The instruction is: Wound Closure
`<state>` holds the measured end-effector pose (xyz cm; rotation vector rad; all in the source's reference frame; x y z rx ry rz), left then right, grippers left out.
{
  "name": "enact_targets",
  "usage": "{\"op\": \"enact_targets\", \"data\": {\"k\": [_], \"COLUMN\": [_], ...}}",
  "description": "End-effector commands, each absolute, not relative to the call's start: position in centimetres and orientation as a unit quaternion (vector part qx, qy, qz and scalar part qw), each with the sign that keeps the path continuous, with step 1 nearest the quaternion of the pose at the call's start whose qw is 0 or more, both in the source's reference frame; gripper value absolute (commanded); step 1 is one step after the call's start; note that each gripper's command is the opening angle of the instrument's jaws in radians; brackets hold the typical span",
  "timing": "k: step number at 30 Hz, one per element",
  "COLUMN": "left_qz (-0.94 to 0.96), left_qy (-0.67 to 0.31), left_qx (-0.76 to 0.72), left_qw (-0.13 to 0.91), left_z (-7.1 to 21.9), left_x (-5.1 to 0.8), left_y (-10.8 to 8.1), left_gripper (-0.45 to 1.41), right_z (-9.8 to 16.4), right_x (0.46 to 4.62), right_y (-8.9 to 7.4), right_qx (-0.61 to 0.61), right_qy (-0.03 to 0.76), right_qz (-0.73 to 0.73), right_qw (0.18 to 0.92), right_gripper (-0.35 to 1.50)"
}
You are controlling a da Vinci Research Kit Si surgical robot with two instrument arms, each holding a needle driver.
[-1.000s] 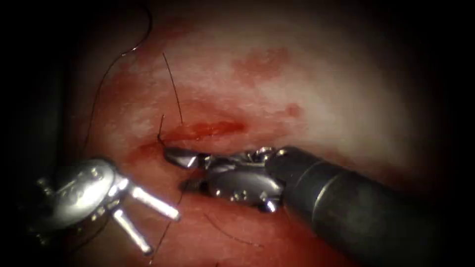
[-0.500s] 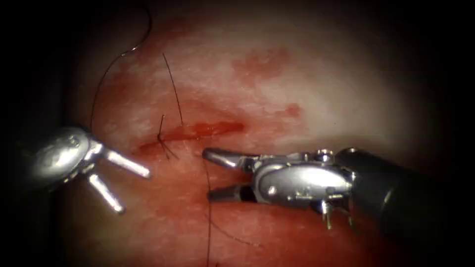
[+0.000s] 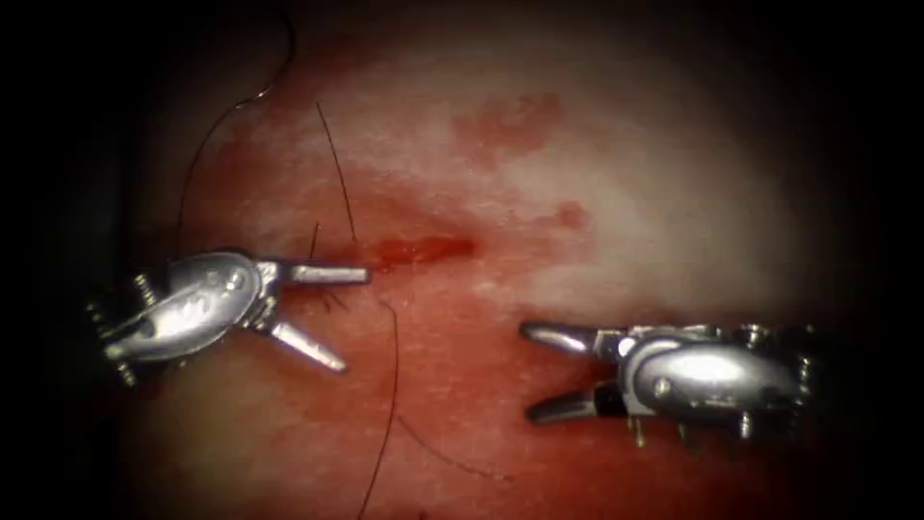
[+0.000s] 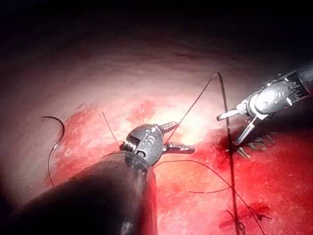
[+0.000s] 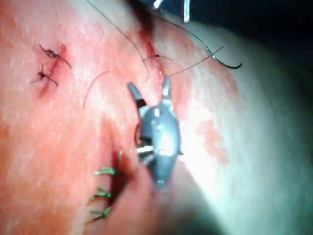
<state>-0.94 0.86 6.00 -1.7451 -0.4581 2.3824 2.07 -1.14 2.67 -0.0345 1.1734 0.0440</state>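
The cut [image 3: 419, 250] is a short red slit in the tissue [image 3: 626, 193], with a knot and short thread tails at its left end. My left tool [image 3: 351, 321] stands open with nothing in it, its upper jaw lying over that knot; it is seen again in the left wrist view [image 4: 178, 137]. My right tool [image 3: 527, 374] is open and holds nothing, well to the right of the cut and below it, and shows from close up [image 5: 149, 85]. The curved needle [image 3: 292, 53] lies free at the far upper left, held by neither tool [image 4: 62, 128] [image 5: 229, 64]. Dark thread [image 3: 390, 385] trails down past the cut.
Red fluid [image 3: 505, 125] stains the tissue around the cut. A row of green stitches [image 5: 102, 191] [image 4: 249, 147] and an older dark-stitched wound [image 5: 49, 68] lie elsewhere on the tissue. A loose thread piece [image 3: 452, 462] rests below the cut.
The right tool drew back to the right, away from the cut's left end, jaws still open. The left tool rose and moved right to the knot. The loose thread piece below stayed in place.
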Motion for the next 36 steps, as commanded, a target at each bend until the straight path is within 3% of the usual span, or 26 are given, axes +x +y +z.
{"op": "enact_targets", "data": {"k": [1,18,36], "left_qz": [0.798,0.813,0.795], "left_qy": [-0.145,-0.040,0.095], "left_qx": [-0.581,-0.578,-0.596], "left_qw": [0.067,0.060,-0.064], "left_z": [6.1,6.2,6.5], "left_x": [-0.97,-1.03,-1.45], "left_y": [0.8,0.4,-0.3], "left_gripper": [0.34,0.36,0.27], "right_z": [2.8,2.9,3.0], "right_x": [2.17,2.35,2.37], "right_y": [-1.1,-1.2,-1.3], "right_qx": [-0.017,-0.025,-0.030], "right_qy": [0.554,0.551,0.554], "right_qz": [0.021,0.022,0.020], "right_qw": [0.832,0.834,0.832], "right_gripper": [1.48,1.48,1.48]}}
